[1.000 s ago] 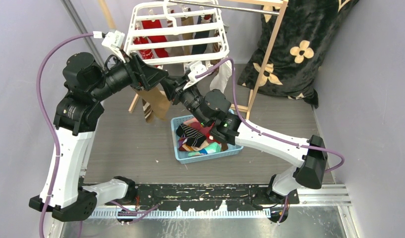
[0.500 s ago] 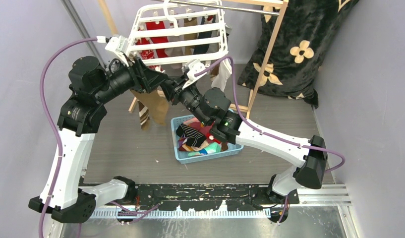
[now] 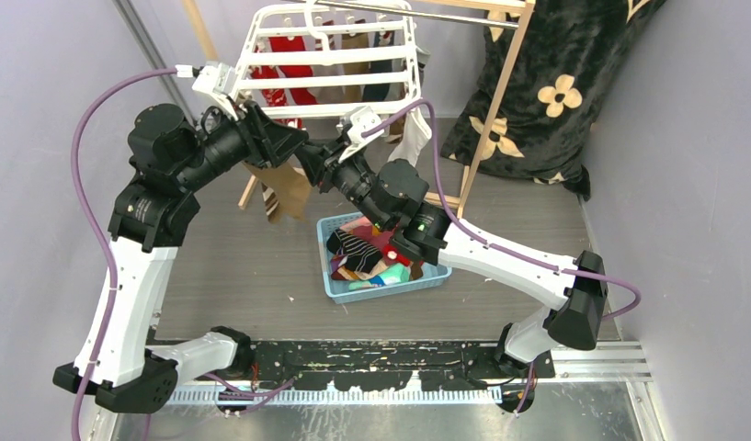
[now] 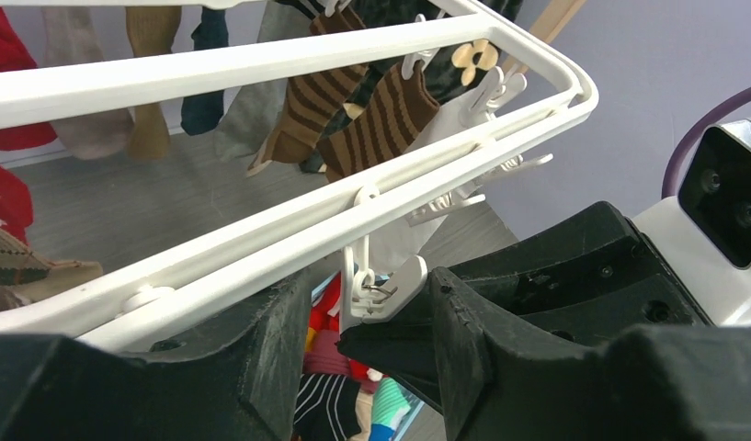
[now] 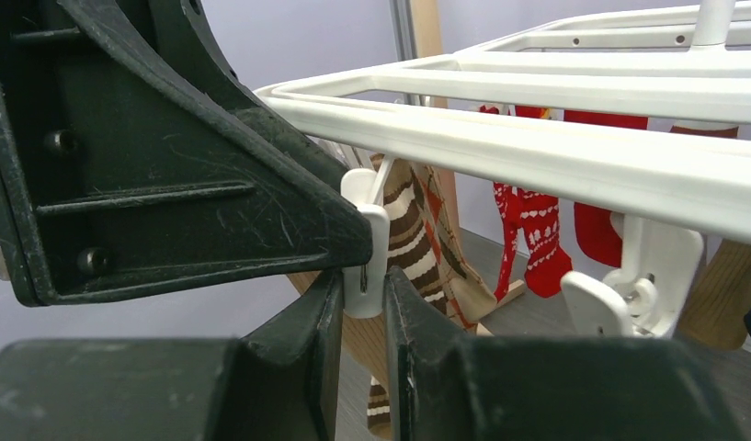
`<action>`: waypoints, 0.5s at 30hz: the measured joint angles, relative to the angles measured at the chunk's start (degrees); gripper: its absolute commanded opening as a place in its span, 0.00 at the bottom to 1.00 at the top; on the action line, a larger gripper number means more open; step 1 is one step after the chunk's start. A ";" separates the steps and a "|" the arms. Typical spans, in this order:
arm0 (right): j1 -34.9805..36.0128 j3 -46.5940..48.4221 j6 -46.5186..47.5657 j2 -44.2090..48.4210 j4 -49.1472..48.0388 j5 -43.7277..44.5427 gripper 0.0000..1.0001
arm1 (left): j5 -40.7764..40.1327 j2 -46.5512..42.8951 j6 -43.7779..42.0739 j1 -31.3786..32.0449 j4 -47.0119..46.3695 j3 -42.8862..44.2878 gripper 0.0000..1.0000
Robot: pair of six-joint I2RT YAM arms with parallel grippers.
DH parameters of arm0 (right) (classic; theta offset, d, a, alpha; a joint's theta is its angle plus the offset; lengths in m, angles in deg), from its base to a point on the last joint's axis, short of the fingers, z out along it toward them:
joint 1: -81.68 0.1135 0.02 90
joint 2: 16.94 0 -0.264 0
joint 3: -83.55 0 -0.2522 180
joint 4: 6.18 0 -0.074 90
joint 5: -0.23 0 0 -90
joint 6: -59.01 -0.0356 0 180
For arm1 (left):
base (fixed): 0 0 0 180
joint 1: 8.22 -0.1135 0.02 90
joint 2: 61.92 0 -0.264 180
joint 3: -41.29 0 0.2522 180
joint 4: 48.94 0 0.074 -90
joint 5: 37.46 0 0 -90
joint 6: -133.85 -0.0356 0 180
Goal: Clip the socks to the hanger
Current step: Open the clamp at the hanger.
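Grey wood-grain boards make up the counter [image 3: 243,266], which runs away from the two arm bases. A black furry cloth with cream flowers [image 3: 574,73] stands behind the right end of a light wooden pole frame [image 3: 496,99]. Just left of that, at the far middle, hangs the white plastic rectangular hanger [image 3: 344,108], its parallel slats running left to right above the counter. A light blue plastic basket [image 3: 381,292] sits on the counter in front of the hanger, partly under the right forearm.

The small soft fabric socks [image 3: 362,262] are in two places. Several hang under the hanger:
- red-and-white patterned ones [image 3: 281,46] toward the left
- tan and dark ones further back
- brown striped ones [image 4: 381,115], seen from the left wrist
- a white sock [image 3: 413,138] at the near right corner
- a brown argyle and tan pair [image 3: 281,188] dangling below the near left corner, close behind the left arm's wrist

The rest lie heaped in the basket, a black striped sock [image 3: 353,246] on top with red and teal fabric around it.

Both arms reach up to the hanger's near rail and meet there. The left end effector [image 4: 371,308] is spread wide just under the rail, with nothing gripped between its fingers. The right end effector [image 5: 362,292] pokes into that gap from the opposite side. It is drawn narrow onto a small white plastic peg [image 5: 363,241] that hangs from the rail, pinching the peg's lower half from both sides.
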 measured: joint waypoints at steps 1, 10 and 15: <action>0.00 0.07 -0.04 0.00 0.13 -0.11 0.15 | 0.04 0.00 0.02 0.00 0.00 -0.11 0.53; -0.11 1.07 -0.28 -0.20 2.23 -1.22 0.16 | -0.22 0.02 0.37 0.02 -0.15 -1.49 0.51; -0.11 1.25 -0.76 -0.33 2.36 -1.46 0.16 | -0.74 0.13 0.37 0.04 -0.24 -1.49 0.49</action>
